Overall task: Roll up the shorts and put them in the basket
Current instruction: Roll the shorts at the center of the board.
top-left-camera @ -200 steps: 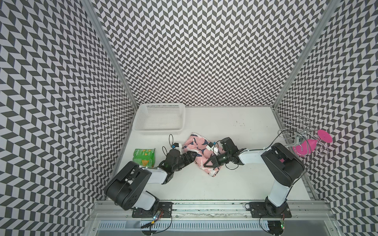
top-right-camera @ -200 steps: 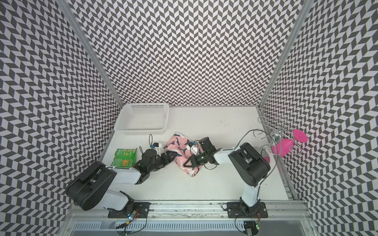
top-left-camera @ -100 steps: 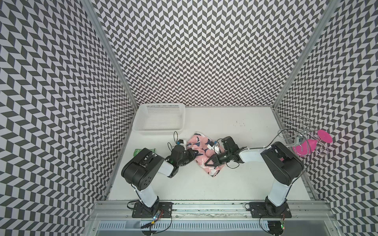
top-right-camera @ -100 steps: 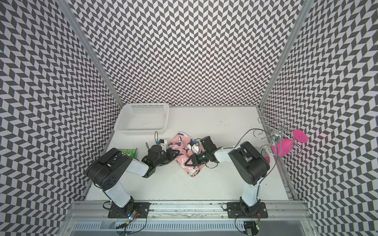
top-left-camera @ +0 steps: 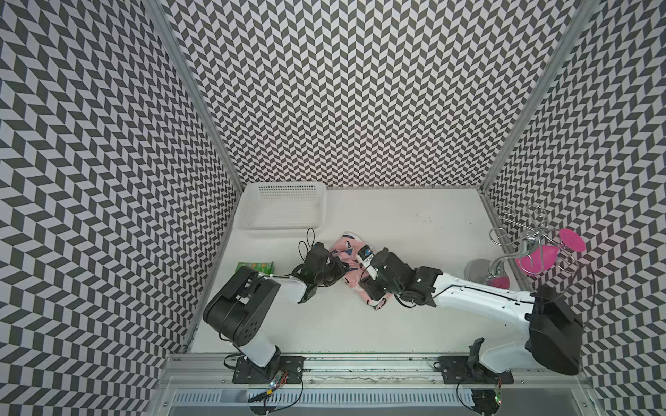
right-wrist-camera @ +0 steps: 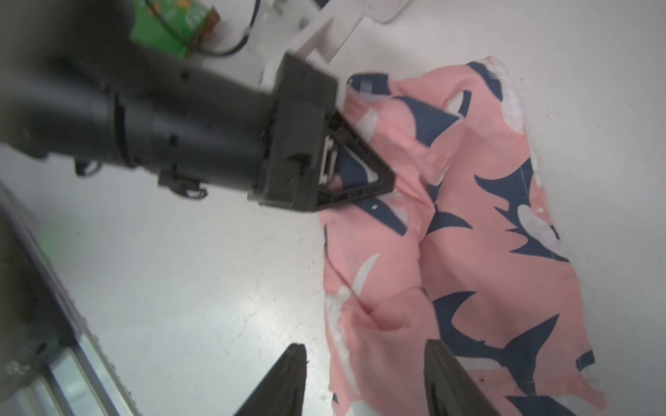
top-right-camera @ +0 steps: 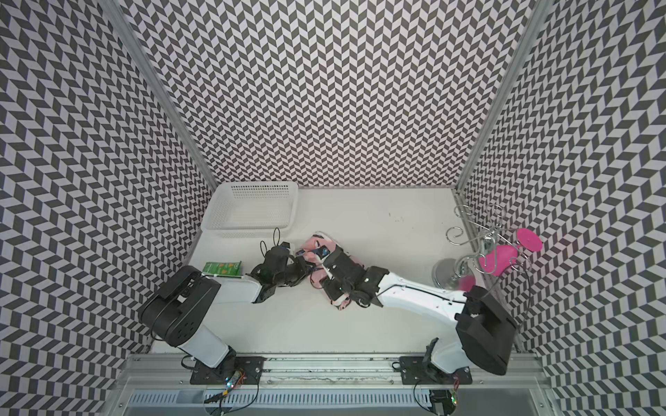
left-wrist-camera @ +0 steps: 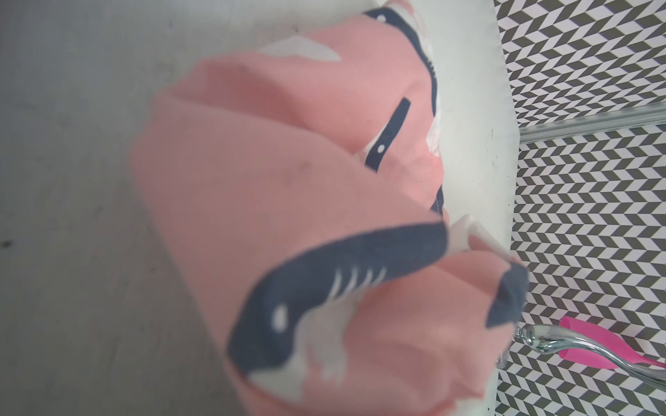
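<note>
The pink shorts (top-left-camera: 351,250) (top-right-camera: 317,246) with navy-and-white sharks lie crumpled mid-table between both arms. My left gripper (top-left-camera: 343,268) (top-right-camera: 308,270) is at their left edge, shut on a fold of fabric; in the right wrist view the left gripper (right-wrist-camera: 378,180) has its tip pinching that fold. The left wrist view is filled by bunched shorts (left-wrist-camera: 324,201), which hide the fingers. My right gripper (right-wrist-camera: 364,360) (top-left-camera: 362,280) stands open low over the near edge of the shorts (right-wrist-camera: 486,234), one finger over the table, one over the cloth.
A white perforated basket (top-left-camera: 281,210) stands at the back left. A green packet (top-left-camera: 256,266) lies beside the left arm. A chrome wire stand (top-left-camera: 529,237) holding pink items (top-left-camera: 571,241) occupies the right edge. The metal rail (top-left-camera: 360,360) runs along the front.
The left gripper has closed on the shorts' left edge and its arm has drawn in closer. The right gripper has opened, letting go of the fabric.
</note>
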`<state>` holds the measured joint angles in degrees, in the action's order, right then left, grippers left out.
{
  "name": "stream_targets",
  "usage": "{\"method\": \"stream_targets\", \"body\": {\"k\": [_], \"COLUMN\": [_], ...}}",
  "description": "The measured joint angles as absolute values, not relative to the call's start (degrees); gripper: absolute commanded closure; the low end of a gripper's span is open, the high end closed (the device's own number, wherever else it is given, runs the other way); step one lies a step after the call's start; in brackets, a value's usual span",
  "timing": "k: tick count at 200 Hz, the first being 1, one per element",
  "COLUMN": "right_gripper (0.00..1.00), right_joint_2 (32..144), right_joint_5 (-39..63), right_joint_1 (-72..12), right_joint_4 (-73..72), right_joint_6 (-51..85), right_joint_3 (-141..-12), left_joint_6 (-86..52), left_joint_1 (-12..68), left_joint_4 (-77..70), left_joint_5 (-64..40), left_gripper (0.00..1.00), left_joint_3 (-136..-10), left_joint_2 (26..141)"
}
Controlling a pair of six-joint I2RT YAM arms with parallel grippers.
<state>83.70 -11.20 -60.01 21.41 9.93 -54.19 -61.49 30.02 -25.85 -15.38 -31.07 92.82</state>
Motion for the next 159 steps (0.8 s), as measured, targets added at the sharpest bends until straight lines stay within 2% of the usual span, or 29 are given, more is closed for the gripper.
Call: {"method": "stream_targets", "body": {"k": [25,56,78,91,100,111,122,128,139,145,159], "right_gripper": [0.38,0.38,0.43,0.53,0.65,0.86,0.97,1.0,1.0,1.0,1.0], "right_joint_2": [88.29,98.3,104.55,106.83,107.5,107.59,107.28,106.87,105.32,104.27,101.75], "right_joint_5": [-22.02,-32.97,-39.83,-42.85,-43.9,-43.57,-41.58,-40.23,-36.32,-33.39,-25.96], "right_joint_1": [-67.79,-72.07,-73.63,-73.89,-73.73,-73.12,-72.1,-71.35,-69.52,-68.27,-64.75], "right_joint_4": [23.05,23.92,23.94,23.81,23.55,22.98,22.11,21.61,20.47,20.1,19.11], "right_joint_6": [9.15,8.14,7.97,7.66,7.53,6.61,6.07,5.74,5.15,4.75,4.32], "right_joint_3": [-54.72,-56.82,-58.3,-58.92,-59.0,-58.96,-58.85,-58.67,-57.87,-57.41,-56.31], "left_joint_6": [-61.6,-62.06,-62.63,-62.72,-62.78,-62.87,-62.85,-62.74,-62.39,-62.08,-61.45], "left_joint_1": [30.02,30.02,30.02,30.02,30.02,30.02,29.91,29.85,29.58,29.43,29.36], "left_joint_4": [-24.25,-23.64,-23.55,-23.53,-23.53,-23.55,-23.62,-23.73,-23.94,-23.94,-23.92], "left_joint_5": [-15.64,-15.94,-16.23,-16.34,-16.45,-16.53,-16.58,-16.58,-16.73,-17.06,-17.74], "left_gripper": [1.0,1.0,1.0,1.0,1.0,1.0,1.0,0.9,0.63,0.51,0.37], "left_joint_3": [-31.11,-31.11,-31.11,-31.09,-31.09,-31.09,-31.09,-31.09,-31.11,-31.16,-31.18], "left_joint_2": [91.57,91.5,91.5,91.5,91.5,91.5,91.5,91.5,91.5,91.5,91.39]}}
